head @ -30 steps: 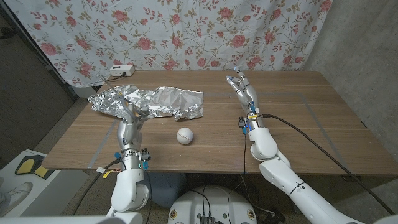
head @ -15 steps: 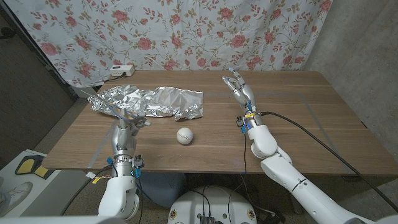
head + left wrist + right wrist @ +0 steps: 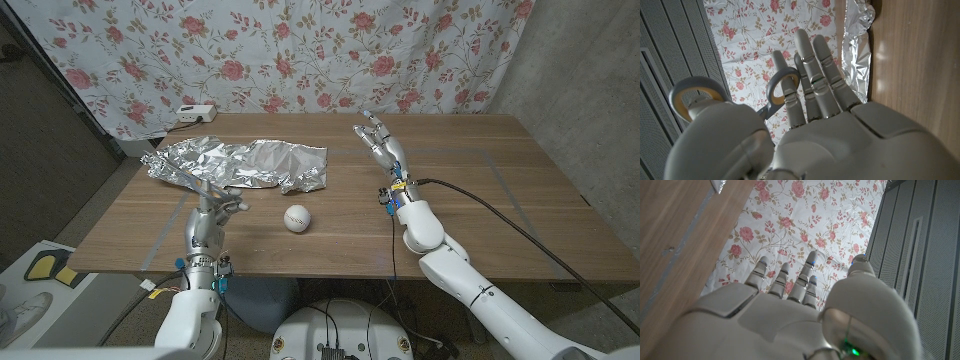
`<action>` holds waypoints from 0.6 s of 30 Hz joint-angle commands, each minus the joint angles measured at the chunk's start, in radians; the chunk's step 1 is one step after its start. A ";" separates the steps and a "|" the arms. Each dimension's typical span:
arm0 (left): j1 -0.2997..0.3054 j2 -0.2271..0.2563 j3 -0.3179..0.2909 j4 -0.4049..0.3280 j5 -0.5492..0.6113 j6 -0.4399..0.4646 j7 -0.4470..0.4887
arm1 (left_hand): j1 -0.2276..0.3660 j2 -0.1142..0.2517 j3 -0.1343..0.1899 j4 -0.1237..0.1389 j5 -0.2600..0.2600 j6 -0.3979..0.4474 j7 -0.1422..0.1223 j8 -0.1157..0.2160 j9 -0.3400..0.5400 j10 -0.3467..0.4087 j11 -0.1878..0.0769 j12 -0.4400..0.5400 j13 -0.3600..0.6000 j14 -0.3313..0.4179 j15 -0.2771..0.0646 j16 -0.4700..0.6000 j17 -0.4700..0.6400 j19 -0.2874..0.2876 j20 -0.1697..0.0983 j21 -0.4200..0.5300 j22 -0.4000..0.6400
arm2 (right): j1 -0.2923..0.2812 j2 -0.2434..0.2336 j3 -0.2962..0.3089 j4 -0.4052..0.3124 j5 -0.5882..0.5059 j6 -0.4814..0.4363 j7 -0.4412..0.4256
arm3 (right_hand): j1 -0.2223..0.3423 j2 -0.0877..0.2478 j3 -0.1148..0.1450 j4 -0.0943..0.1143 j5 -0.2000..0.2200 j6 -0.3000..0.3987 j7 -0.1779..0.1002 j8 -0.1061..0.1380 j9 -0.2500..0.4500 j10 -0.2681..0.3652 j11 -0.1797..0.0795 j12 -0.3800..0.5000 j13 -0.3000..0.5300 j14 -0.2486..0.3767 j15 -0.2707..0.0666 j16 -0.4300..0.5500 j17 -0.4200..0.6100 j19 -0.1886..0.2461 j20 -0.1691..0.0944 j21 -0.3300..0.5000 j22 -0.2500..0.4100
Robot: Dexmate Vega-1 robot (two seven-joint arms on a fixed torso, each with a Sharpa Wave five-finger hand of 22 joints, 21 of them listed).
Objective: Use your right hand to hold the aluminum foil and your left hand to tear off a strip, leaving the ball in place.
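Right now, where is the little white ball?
In the head view the ball lies on the table left of centre, just in front of the foil and right of the left hand.

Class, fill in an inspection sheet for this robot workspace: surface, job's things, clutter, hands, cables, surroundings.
Surface: wooden table, tape strips on it.
Job's things: crumpled aluminum foil at the far left; white ball nearer, apart from it.
Clutter: small white box at the far edge.
Hands: left hand at the foil's near edge, grip unclear; right hand raised, fingers apart, holding nothing.
Cables: black cable along the right arm.
Surroundings: floral curtain behind.
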 commanded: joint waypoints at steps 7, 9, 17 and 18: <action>0.028 0.012 0.004 -0.022 -0.007 0.016 -0.001 | 0.004 0.015 0.000 0.008 0.005 -0.013 0.031 -0.007 0.007 0.071 -0.066 0.112 0.000 0.006 -0.003 0.008 0.005 0.002 0.004 0.009 0.003 | 0.062 -0.097 -0.045 -0.074 -0.116 -0.136 0.037 | 0.003 0.003 0.007 -0.016 0.006 -0.024 0.007 -0.006 0.003 -0.024 0.006 -0.019 0.008 -0.018 -0.075 -0.008 -0.007 -0.011 -0.001 0.001 0.003; 0.030 0.010 0.006 -0.022 -0.008 0.014 -0.001 | 0.006 0.017 0.000 0.008 0.005 -0.013 0.032 -0.008 0.007 0.071 -0.065 0.113 0.000 0.005 -0.003 0.008 0.004 0.001 0.004 0.008 0.003 | 0.077 -0.112 -0.060 -0.085 -0.151 -0.155 0.047 | 0.006 0.003 0.008 -0.019 0.007 -0.029 0.008 -0.007 0.003 -0.030 0.007 -0.023 0.008 -0.021 -0.074 -0.009 -0.009 -0.013 0.000 0.001 0.003; 0.034 0.009 0.010 -0.019 -0.014 0.013 -0.002 | 0.015 0.023 0.001 0.009 0.004 -0.013 0.027 -0.014 0.011 0.071 -0.067 0.112 -0.001 0.003 0.000 0.009 0.000 0.002 0.004 0.010 -0.001 | 0.152 -0.154 -0.131 -0.113 -0.288 -0.227 0.113 | 0.019 -0.001 0.013 -0.038 0.010 -0.067 0.012 -0.013 0.002 -0.063 0.004 -0.049 0.011 -0.061 -0.065 -0.025 -0.020 -0.033 0.000 -0.002 0.003; 0.034 0.009 0.010 -0.018 -0.011 0.014 0.000 | 0.015 0.024 0.001 0.009 0.004 -0.011 0.027 -0.014 0.012 0.071 -0.067 0.112 -0.002 0.003 0.000 0.009 -0.001 0.002 0.003 0.010 -0.001 | 0.160 -0.158 -0.139 -0.115 -0.303 -0.233 0.118 | 0.021 -0.002 0.014 -0.039 0.011 -0.070 0.014 -0.014 0.002 -0.063 0.004 -0.050 0.011 -0.062 -0.064 -0.026 -0.021 -0.033 0.000 -0.002 0.003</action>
